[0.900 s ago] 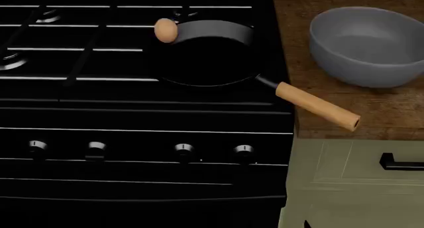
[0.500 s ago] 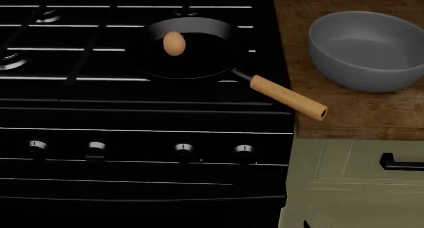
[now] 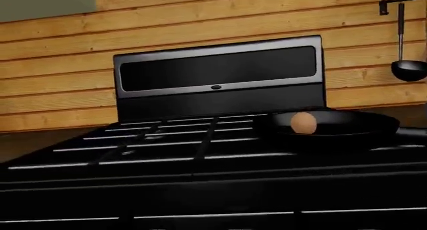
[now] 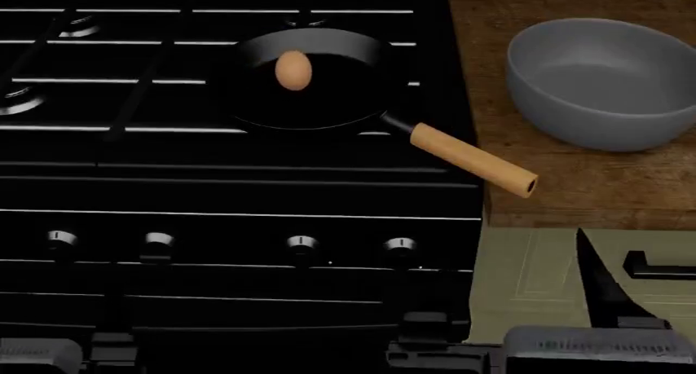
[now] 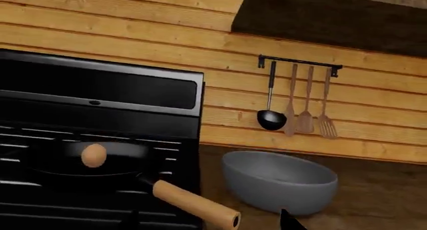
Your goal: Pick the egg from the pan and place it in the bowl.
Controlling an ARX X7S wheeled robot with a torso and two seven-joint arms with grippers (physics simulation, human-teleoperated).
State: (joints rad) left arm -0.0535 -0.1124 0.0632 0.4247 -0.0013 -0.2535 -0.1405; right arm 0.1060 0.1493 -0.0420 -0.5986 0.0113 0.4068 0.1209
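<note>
The tan egg (image 4: 292,70) lies inside the black pan (image 4: 326,105) on the stove's right front burner. The pan's wooden handle (image 4: 473,160) points out over the counter edge. The blue-grey bowl (image 4: 604,81) stands upright to the pan's right. The left wrist view shows the egg (image 3: 303,123) in the pan (image 3: 340,132). Egg (image 5: 94,155), pan (image 5: 47,162), handle (image 5: 197,205) and bowl (image 5: 280,182) all show in the right wrist view. A dark finger (image 4: 596,284) of my right gripper rises at the head view's bottom edge, far short of the pan. Dark left arm parts (image 4: 109,341) sit low against the stove front.
Stove knobs (image 4: 302,245) line the black front panel. The wooden counter (image 4: 566,191) carries the bowl, with a pale green drawer and black handle (image 4: 658,268) below it. Utensils (image 5: 297,109) hang on the plank wall behind; a ladle (image 3: 407,69) hangs there too.
The pan shifted back and left early on, and the egg moved from its rim into the pan, then drifted slightly right. Both arms' parts have risen into the head view's bottom edge.
</note>
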